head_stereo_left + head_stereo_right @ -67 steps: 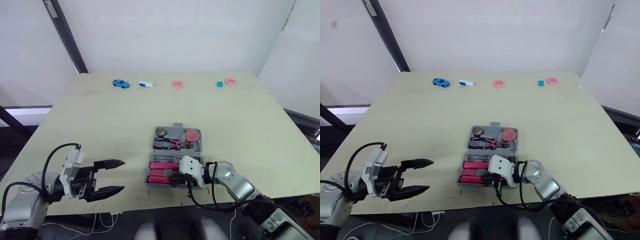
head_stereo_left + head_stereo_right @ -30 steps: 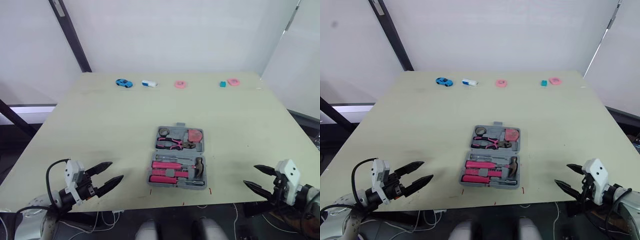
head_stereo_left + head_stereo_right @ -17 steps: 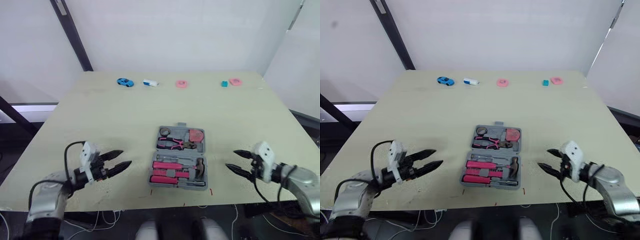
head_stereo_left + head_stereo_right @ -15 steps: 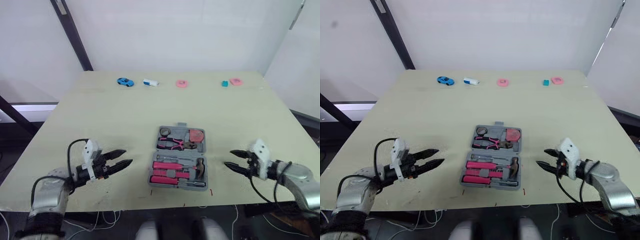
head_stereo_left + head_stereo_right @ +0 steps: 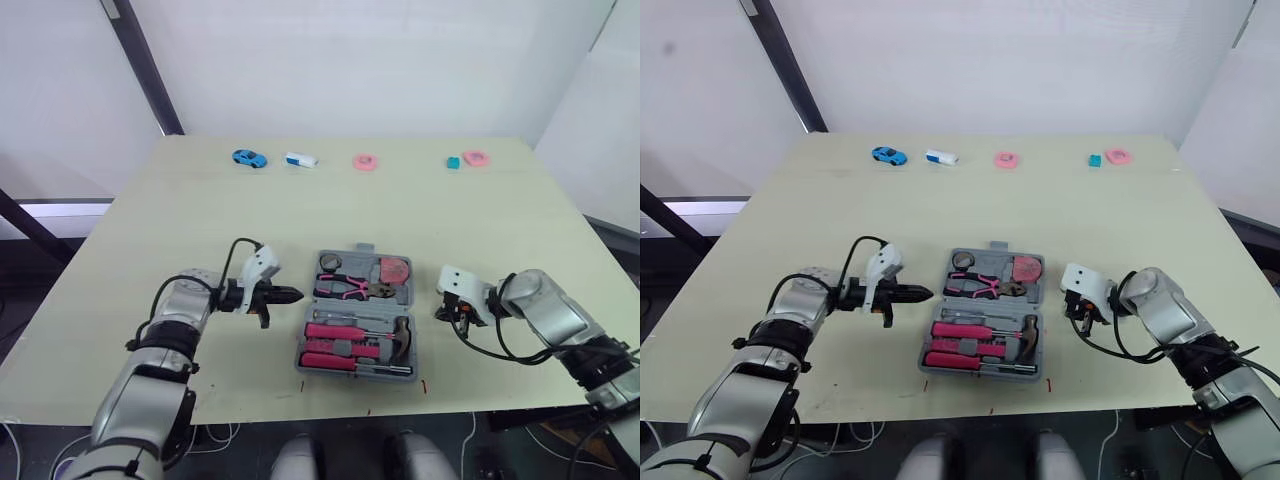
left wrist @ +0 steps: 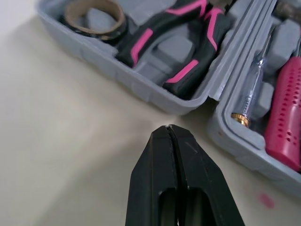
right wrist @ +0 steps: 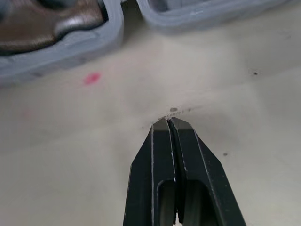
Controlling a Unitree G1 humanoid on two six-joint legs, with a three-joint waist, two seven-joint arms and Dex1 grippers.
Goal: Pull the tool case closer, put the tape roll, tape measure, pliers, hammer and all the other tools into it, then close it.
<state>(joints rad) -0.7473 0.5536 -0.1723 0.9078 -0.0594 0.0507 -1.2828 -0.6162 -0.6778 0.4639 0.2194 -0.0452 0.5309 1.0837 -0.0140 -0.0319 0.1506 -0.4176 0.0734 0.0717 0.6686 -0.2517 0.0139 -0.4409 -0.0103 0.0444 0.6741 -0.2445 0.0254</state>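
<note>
The grey tool case [image 5: 311,318] lies open near the table's front middle. Its far half holds the tape roll [image 5: 327,263], the pink-handled pliers [image 5: 344,288] and the pink tape measure [image 5: 394,270]. The near half holds the hammer [image 5: 399,334] and pink-handled screwdrivers [image 5: 329,345]. My left gripper [image 5: 291,295] is shut and empty, its tip just left of the case by the hinge; the left wrist view has this tip [image 6: 169,127] over bare table beside the case wall [image 6: 155,94]. My right gripper [image 5: 443,313] is shut and empty, just right of the case, its tip [image 7: 168,121] over bare table.
Along the far edge sit a blue toy car [image 5: 248,158], a white and blue item [image 5: 298,160], a pink ring [image 5: 363,161], a teal block [image 5: 453,162] and another pink item [image 5: 475,157]. A small red mark [image 5: 424,385] lies near the front edge.
Both arms have swung in from the table's front edge to either side of the case. Both grippers have gone from open to shut. The case has stayed put.
</note>
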